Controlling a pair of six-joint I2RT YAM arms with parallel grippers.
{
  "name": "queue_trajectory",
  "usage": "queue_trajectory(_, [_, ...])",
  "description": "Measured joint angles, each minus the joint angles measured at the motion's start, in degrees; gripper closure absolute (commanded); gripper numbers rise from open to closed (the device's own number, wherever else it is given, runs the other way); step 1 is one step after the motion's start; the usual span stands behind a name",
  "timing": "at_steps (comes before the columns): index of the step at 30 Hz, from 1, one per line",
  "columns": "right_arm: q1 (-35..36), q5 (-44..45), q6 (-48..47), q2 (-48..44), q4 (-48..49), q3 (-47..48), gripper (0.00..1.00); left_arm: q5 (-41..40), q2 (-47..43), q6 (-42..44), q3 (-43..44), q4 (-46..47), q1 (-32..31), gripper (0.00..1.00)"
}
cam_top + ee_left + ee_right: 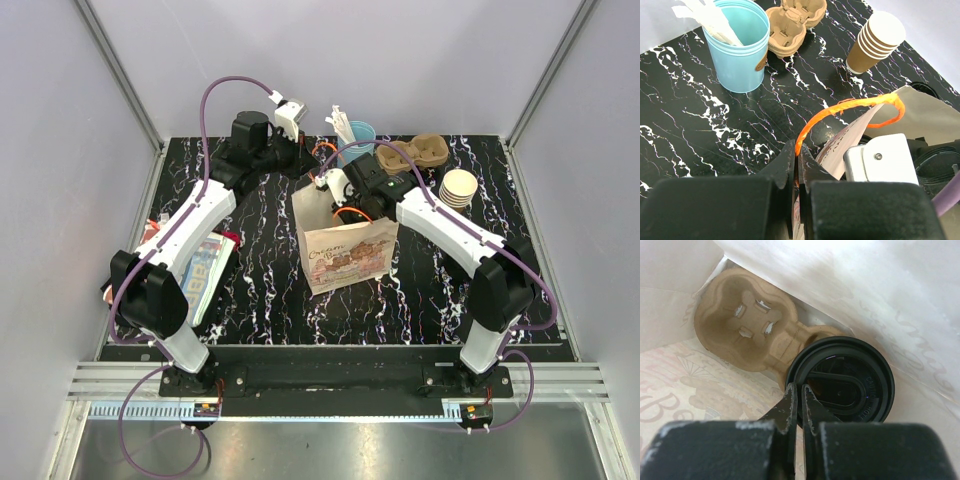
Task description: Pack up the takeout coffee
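Right wrist view looks down inside the paper bag (875, 295). The takeout coffee (840, 385) sits at the bottom of it, black lid up, seated in one pocket of a pulp carrier (740, 330). The right gripper (798, 392) has its jaws all but together at the lid's near rim; I cannot tell whether a sliver of rim is pinched between them. Outside the bag, the left gripper (798, 157) is clamped on the orange handle (850, 105), holding the mouth up.

As I judge it, if the rim is caught, lifting the right arm could drag the lid off or tip the cup. The wrist could also snag a bag wall and topple the bag if the handle slips. Inside the bag the paper walls crowd both sides, so straight up looks like the only free way out. Behind the bag stand a light-blue cup (740, 50) and a stack of cups (875, 42), both apart from it.
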Motion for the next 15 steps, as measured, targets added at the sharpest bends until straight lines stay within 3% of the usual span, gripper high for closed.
queue_trajectory(4, [-0.1, -0.4, 0.0, 0.0, 0.0, 0.0, 0.89, 0.0, 0.0, 0.0, 0.0, 0.0, 0.0, 1.00])
queue_trajectory(15, [-0.2, -0.5, -0.4, 0.0, -0.1, 0.0, 0.68, 0.0, 0.0, 0.0, 0.0, 0.0, 0.0, 1.00])
